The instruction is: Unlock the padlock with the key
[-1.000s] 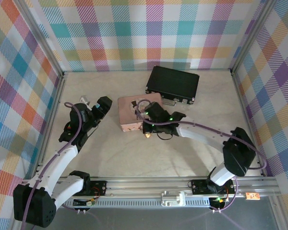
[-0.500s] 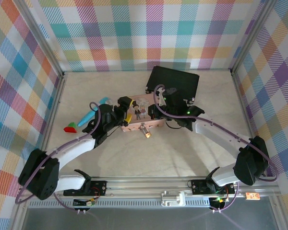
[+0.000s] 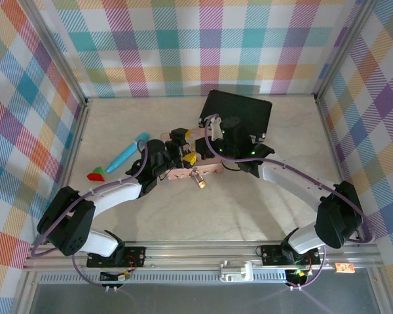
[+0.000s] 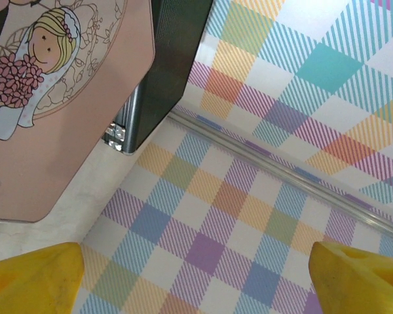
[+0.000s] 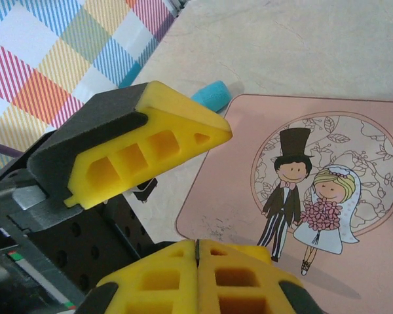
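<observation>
The left gripper (image 3: 184, 147) is held at the left part of the pink tin (image 3: 213, 169), and its yellow fingers are spread wide with nothing between them. The right gripper (image 5: 196, 252) is pressed together close beside it. The padlock (image 3: 198, 178) is seen on the table (image 3: 249, 209), at the near edge of the tin.

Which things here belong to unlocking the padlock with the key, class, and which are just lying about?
For the job:
- padlock, by the near edge of the pink tin
- key, too small to pick out
- left hand, open; right hand, shut

Lying about:
- pink tin
- black case
- blue stick
- red and green piece
</observation>
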